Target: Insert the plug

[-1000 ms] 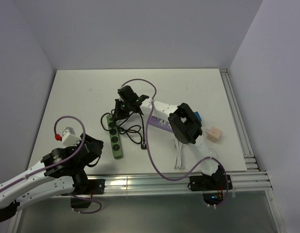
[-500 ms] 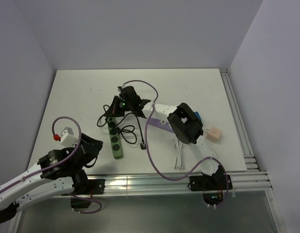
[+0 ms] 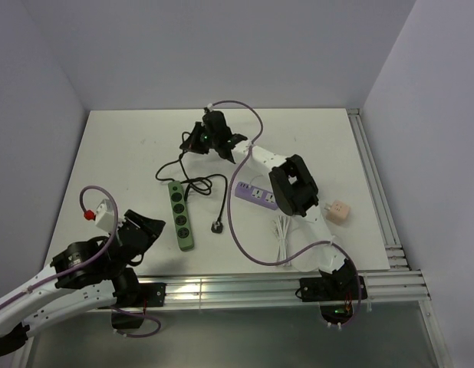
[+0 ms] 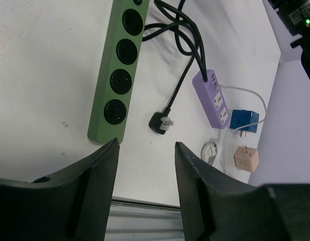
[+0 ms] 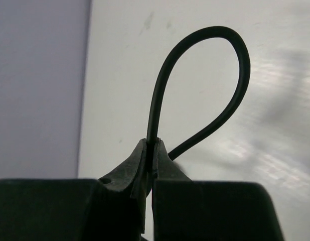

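The blue plug (image 4: 244, 120) sits on the table beside the purple strip (image 4: 213, 98); the right arm hides it in the top view. The green power strip (image 3: 182, 217) lies left of centre and also shows in the left wrist view (image 4: 119, 70). Its black cable (image 3: 192, 182) ends in a loose black plug (image 3: 217, 226). My right gripper (image 3: 194, 142) is at the far side of the table, shut on a loop of that cable (image 5: 235, 85), which is pinched between the fingertips (image 5: 151, 145). My left gripper (image 4: 145, 145) is open and empty, near the front edge.
A peach adapter (image 3: 339, 211) sits at the right, also in the left wrist view (image 4: 246, 157). A white coiled cord (image 3: 281, 234) lies by the purple strip (image 3: 256, 194). A metal rail (image 3: 245, 287) runs along the front edge and another along the right.
My right gripper has moved toward the far side, dragging the black cable with it and uncovering the purple strip. The left arm has hardly moved.
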Available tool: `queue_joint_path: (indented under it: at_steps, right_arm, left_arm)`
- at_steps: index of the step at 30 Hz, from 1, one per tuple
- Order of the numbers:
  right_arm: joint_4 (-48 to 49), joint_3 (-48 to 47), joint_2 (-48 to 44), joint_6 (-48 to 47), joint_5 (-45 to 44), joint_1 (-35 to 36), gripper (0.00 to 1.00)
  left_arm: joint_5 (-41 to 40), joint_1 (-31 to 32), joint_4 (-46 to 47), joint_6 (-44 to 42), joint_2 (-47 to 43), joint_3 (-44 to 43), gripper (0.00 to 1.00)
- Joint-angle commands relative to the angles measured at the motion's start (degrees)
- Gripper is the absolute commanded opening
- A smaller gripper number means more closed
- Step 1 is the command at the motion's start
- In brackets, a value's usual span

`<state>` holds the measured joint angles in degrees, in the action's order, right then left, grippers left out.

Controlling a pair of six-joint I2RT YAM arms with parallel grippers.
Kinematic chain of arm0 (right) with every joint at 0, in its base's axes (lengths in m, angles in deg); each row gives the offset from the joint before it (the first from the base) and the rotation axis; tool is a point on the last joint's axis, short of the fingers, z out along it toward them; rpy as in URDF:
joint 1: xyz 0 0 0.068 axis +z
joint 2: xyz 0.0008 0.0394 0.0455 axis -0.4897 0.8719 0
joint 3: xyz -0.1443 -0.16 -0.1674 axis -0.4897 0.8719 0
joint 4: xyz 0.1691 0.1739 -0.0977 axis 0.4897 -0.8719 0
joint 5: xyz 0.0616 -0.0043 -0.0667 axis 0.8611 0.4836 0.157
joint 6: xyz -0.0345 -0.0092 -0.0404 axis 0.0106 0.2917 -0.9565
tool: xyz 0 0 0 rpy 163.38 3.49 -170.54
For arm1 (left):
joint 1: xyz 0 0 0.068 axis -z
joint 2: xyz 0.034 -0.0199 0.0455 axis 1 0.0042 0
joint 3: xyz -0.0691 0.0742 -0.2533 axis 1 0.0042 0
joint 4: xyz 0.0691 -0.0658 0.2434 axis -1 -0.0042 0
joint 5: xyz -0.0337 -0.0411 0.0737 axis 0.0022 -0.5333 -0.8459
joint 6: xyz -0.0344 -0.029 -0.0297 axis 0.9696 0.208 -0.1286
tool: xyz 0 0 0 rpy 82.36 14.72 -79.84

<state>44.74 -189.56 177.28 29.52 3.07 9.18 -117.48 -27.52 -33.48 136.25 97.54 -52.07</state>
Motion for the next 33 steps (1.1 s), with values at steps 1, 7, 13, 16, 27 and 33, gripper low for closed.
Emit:
queue_joint_path:
  at_steps: [1,7,13,16,27,33]
  right_arm:
    - [-7.8,-5.8,2.5,-6.1,-8.9,-0.4,0.00]
    - [-14.3,-4.9,3.7,-3.4,-13.7,-4.5,0.00]
    - [-20.9,-10.0,7.6,-3.4,-10.0,-6.3,0.00]
    - [-24.1,-9.7,7.6,-2.7,-13.4,-6.0,0.00]
    - [-19.8,-6.8,4.5,-7.6,-7.4,-5.5,0.32]
    - [-19.7,-9.2,1.0,-10.7,-13.1,-4.8,0.71]
  left_arm:
    - [0.7,0.1,4.2,-4.2,-1.1,0.7,0.54]
    - [0.5,0.1,6.4,-6.2,-1.5,0.9,0.54]
    - [0.9,0.1,7.3,-6.8,-1.2,1.2,0.54]
    - [1.4,0.1,7.3,-6.6,-1.4,1.1,0.54]
    - [2.1,0.1,8.0,-8.0,-3.5,0.6,0.55]
    - [2.8,0.1,8.3,-7.7,-2.2,0.7,0.55]
